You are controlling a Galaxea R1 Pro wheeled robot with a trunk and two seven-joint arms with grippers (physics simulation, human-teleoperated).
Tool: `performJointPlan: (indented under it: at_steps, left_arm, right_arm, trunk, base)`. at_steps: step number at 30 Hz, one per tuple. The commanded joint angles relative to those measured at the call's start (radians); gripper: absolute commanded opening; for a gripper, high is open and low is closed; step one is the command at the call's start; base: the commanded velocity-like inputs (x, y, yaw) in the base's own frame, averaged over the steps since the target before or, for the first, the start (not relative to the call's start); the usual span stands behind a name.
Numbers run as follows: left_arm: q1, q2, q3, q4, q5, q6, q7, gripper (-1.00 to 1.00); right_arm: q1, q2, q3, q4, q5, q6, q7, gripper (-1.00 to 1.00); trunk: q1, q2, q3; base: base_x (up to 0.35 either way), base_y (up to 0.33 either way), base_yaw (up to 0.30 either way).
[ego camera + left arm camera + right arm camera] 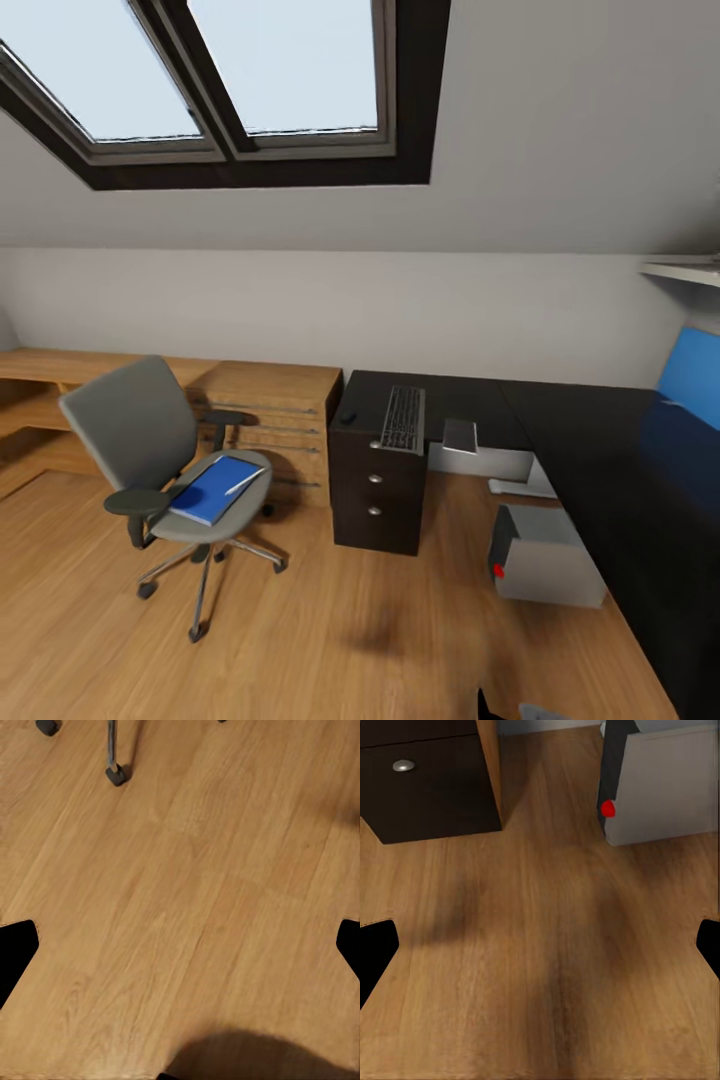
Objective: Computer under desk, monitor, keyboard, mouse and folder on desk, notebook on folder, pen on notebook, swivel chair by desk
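- Progress is looking early: the keyboard (403, 417) is already lying on the black table (560, 420), above its drawer unit, and the mouse (348, 416) is sitting on the table just beside the keyboard.
- Computer tower (548, 556) is standing on the wood floor (350, 640) beside the table's long wing, seemingly not tucked under it yet; its red spot is facing the drawer unit.
- Folder (214, 489) is still resting on the swivel chair (160, 460), well apart from the table; it is showing bright blue, thin and flat, with the thin white pen (244, 483) lying across it. I cannot make out the notebook.
- Monitor is not clearly showing on the table; a grey flat shape to the right of the keyboard is too unclear to name.
- Chair is standing near the light-wood cabinet (270, 410), beside the table's drawer end.
- Each wrist view is showing dark pincer tips at the picture edges over bare floor, so the left pincer (180, 945) and the right pincer (540, 945) are both spread wide, grasping nothing.
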Motion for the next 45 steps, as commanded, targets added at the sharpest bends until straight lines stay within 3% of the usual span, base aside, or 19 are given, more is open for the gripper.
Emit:
performJointPlan:
  at_steps: [1, 27, 45]
  left_arm:
    - [-0.001, 0.001, -0.008, 0.000, 0.011, -0.007, 0.006, 1.00]
    - [-0.001, 0.001, -0.008, 0.000, 0.009, -0.007, 0.007, 1.00]
    - [-0.001, 0.001, -0.010, 0.000, 0.009, -0.007, 0.007, 1.00]
  right_arm:
    - [-0.001, 0.000, 0.005, 0.002, -0.006, -0.004, -0.001, 1.00]
    - [-0.001, 0.003, 0.005, 0.003, -0.006, -0.003, -0.002, 1.00]
    - [-0.001, 0.003, 0.005, 0.003, -0.004, -0.003, 0.000, 1.00]
  trunk:
    - [-0.005, 0.006, 0.002]
    - [-0.104, 0.188, 0.083]
    - [-0.173, 0.314, 0.140]
  base:
    - [-0.336, 0.000, 0.000]
    - [-0.340, 0.000, -0.001]
    - [-0.341, -0.025, -0.083]
